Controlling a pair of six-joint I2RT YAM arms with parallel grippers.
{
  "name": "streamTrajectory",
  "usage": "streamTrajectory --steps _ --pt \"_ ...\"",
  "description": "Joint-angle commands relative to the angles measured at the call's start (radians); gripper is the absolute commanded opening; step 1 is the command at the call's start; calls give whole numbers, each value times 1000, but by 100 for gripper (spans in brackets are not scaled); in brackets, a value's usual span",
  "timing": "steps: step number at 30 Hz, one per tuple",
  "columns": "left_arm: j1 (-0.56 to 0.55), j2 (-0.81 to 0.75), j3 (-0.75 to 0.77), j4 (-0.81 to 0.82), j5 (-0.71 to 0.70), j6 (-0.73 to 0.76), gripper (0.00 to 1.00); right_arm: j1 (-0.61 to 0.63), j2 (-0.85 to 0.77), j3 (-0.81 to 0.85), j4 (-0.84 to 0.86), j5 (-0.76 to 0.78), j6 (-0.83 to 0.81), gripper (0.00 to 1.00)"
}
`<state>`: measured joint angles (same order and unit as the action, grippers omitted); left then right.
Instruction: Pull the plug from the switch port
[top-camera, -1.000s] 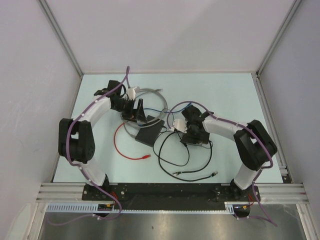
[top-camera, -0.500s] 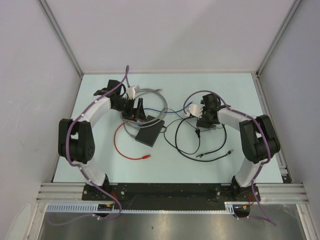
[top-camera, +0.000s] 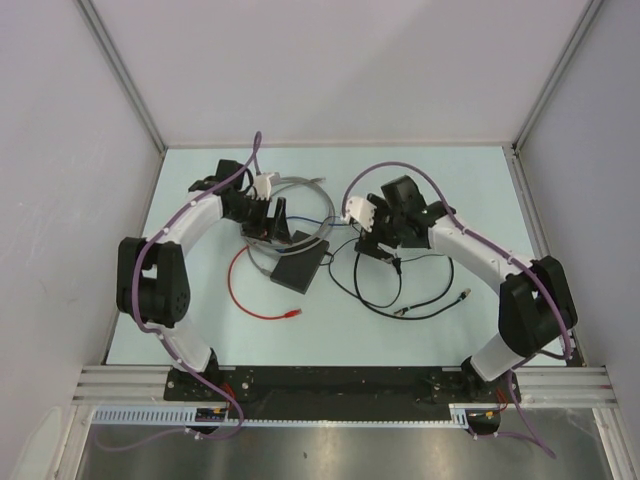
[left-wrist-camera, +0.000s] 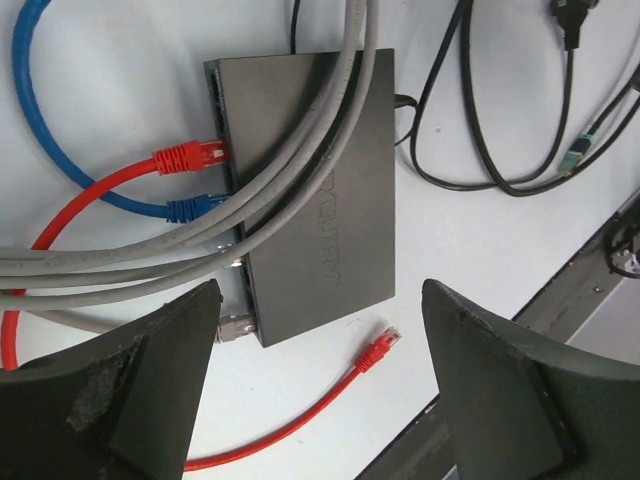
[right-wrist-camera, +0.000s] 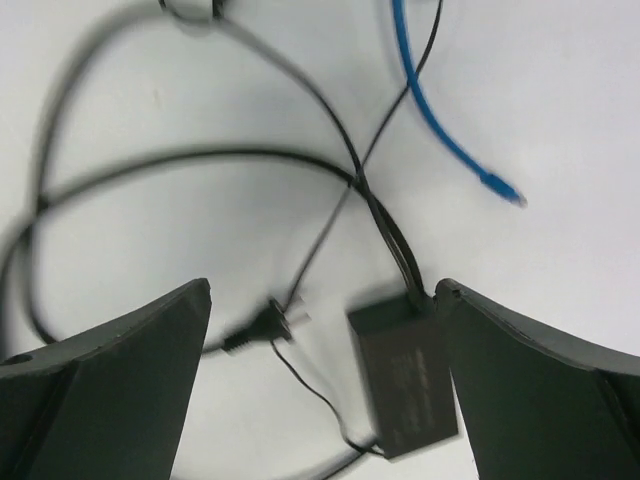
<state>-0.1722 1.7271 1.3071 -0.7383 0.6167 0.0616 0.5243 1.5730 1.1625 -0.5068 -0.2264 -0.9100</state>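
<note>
Since a second ago the right arm has let go of the small black box and drawn back up towards the switch. The thin black cables (top-camera: 400, 300) and their small black box (right-wrist-camera: 405, 375) were first dragged right. The left arm has not shifted.

The right gripper (top-camera: 375, 238) hovers right of centre, fingers wide apart with nothing between them. Beneath it lie the small box, a two-pin plug (right-wrist-camera: 262, 338) and a loose blue cable end (right-wrist-camera: 505, 190); that view is blurred.

The switch (top-camera: 297, 268) lies flat, left of centre on the pale tabletop (top-camera: 470, 190). The left gripper (left-wrist-camera: 320, 300) hangs above it, its fingers spread and clear of the box. In the switch port edge (left-wrist-camera: 216, 110) a red plug (left-wrist-camera: 185, 157) and a blue plug (left-wrist-camera: 192, 209) sit seated side by side. Grey cables (left-wrist-camera: 300, 150) drape across the lid. A loose red plug end (left-wrist-camera: 378, 350) lies near the switch, not touching it.

Plain pale walls (top-camera: 330, 60) close three sides, with aluminium posts (top-camera: 120, 70) at the corners. An aluminium rail (top-camera: 350, 380) runs along the near edge.
</note>
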Motion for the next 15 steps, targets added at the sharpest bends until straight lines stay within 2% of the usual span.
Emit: streamTrajectory --steps 1,2,4,10,12,15 --pt "-12 -31 -32 22 -49 14 87 3 45 130 17 -122 362 100" --pt "-16 -34 -46 27 -67 11 87 2 82 156 25 -137 412 99" --pt "-30 -38 -81 36 -109 6 86 -3 128 221 36 -163 509 93" --pt "-36 -1 -100 39 -150 -5 78 9 295 364 -5 -267 580 68" --pt "-36 14 -89 36 -156 -3 77 17 329 376 -7 -290 592 64" --pt "-38 32 -74 33 -158 0 75 34 351 378 19 -284 600 63"
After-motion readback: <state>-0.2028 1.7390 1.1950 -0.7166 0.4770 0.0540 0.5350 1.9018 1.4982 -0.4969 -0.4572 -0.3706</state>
